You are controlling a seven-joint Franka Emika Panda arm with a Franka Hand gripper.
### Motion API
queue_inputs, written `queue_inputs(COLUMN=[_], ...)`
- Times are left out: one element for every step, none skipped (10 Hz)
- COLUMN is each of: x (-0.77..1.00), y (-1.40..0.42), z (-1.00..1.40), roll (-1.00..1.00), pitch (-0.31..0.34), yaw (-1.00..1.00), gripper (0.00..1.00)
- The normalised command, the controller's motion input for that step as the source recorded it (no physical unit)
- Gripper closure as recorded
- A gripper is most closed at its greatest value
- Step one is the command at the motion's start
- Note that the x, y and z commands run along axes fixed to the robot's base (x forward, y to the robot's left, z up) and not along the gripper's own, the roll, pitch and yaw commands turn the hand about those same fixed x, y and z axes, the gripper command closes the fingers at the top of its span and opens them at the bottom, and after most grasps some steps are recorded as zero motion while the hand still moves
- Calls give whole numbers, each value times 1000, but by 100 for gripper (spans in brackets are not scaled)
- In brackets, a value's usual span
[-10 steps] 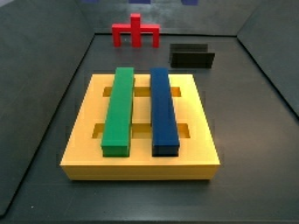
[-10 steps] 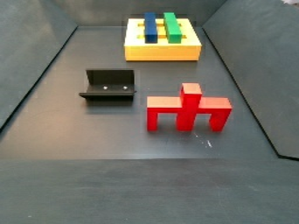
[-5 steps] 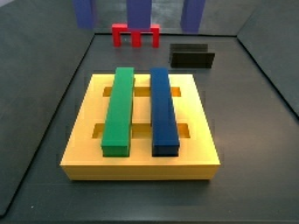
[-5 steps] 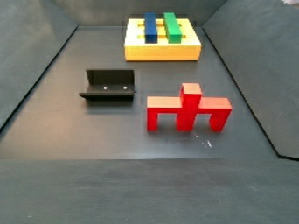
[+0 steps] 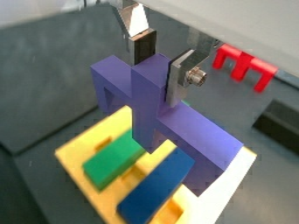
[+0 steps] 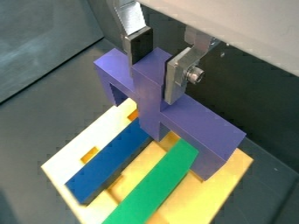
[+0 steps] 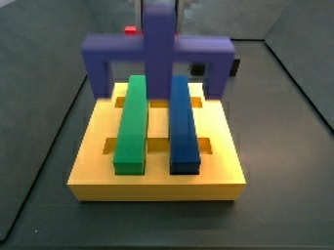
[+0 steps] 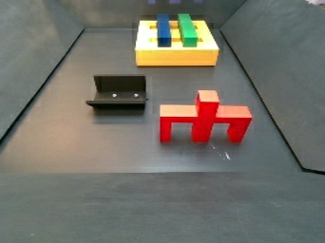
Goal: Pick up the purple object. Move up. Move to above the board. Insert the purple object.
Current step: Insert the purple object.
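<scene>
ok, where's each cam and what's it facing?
Wrist view: on the arm, looking down past gripper shut on purple object to board.
Wrist view: same targets, mirrored angle; fingers show.
Side view: at board's end, facing along green bar; purple object over far end.
Side view: opposite end, red piece and fixture near; no robot.
All share the board.
</scene>
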Motion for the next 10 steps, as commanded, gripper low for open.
queue_inputs(x=[0, -63, -120, -157, -66, 0, 211, 137, 0, -14], y=[-354, -83, -63, -57, -9, -9, -23, 0, 0, 0], z=[-323, -180, -214, -340, -429, -297, -163, -114, -103, -157], roll=[201, 77, 76, 17, 9, -13, -50, -37, 0, 0], pitch=[-93, -27, -44, -114, -103, -93, -21, -20, -20, -50], yaw=[29, 0, 0, 0, 0, 0, 0, 0, 0, 0], gripper=[100, 100, 100, 100, 100, 100, 100, 100, 100, 100])
